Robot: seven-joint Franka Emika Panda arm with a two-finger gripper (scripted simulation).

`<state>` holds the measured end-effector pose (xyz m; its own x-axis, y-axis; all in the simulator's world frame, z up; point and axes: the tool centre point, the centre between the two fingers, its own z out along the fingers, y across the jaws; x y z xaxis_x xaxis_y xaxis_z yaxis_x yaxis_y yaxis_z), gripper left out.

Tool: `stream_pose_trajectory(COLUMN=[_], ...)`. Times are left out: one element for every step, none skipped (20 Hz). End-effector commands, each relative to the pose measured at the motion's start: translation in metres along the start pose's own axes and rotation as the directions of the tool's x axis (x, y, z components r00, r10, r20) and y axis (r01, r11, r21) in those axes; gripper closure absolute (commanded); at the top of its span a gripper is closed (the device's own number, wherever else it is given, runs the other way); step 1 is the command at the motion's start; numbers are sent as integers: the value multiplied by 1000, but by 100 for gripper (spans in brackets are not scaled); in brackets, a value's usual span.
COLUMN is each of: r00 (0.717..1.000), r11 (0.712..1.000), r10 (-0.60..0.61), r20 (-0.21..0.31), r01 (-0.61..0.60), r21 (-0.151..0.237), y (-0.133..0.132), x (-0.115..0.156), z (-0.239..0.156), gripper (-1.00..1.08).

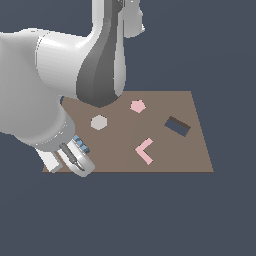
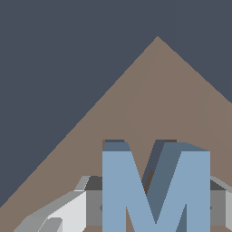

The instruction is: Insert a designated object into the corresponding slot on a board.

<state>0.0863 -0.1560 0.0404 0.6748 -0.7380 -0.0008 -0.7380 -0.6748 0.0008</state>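
W block (image 2: 156, 190) — one only, light blue, close before the wrist camera, standing between the two fingers (image 2: 68, 210) of the gripper (image 2: 156, 206). Its broad zigzag face is turned toward the lens; the outer legs run straight up the picture, the two inner strokes meet low in a V, so it reads as an M from here. Its width spans the gap from finger to finger. A grey finger shows on each side of the block, right against its edges; the hand looks closed on it, opened only as far as the block is wide.

In the exterior view the block is nearly all hidden — only a blue sliver (image 1: 81, 144) shows at the gripper (image 1: 75, 157), low over the board's (image 1: 120, 160) near corner at that view's left. Whether it touches the board cannot be told.

Board: one, brown, flat. In the wrist view it (image 2: 158, 99) fills the ground behind the block, one corner pointing away.

Counted on the board in the exterior view:
- one grey hexagon (image 1: 99, 122), nearest the arm
- one pink pentagon (image 1: 137, 106), toward the far edge
- one pink L (image 1: 145, 150), near the front, its corner pointing to that view's left
- one dark rectangular recess (image 1: 177, 126), tilted, toward that view's right

A W-shaped slot is not seen in either view. The arm (image 1: 65, 75) covers the board's left part.
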Motion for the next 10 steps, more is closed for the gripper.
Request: stream_pose_trajectory(r00=[1000,1000,1000,1000,1000,1000,1000,1000,1000,1000], r11=[1000,1000,1000,1000,1000,1000,1000,1000,1000,1000], r10=[-2,0,0,0,0,0,0,0,0,0], r20=[0,0,0,0,0,0,0,0,0,0], r01=[2,0,0,0,0,0,0,0,0,0], r21=[1,1,1,0,0,0,0,0,0,0], y=[-1,-2,-2,-1,-1,-1,-2,-2,-2,-2], x=[0,-1,-1,0,0,-1,-1,-1,-1,-1], z=[0,0,0,0,1,2,5,8,9,10], gripper=[108,108,108,108,108,108,108,108,108,108])
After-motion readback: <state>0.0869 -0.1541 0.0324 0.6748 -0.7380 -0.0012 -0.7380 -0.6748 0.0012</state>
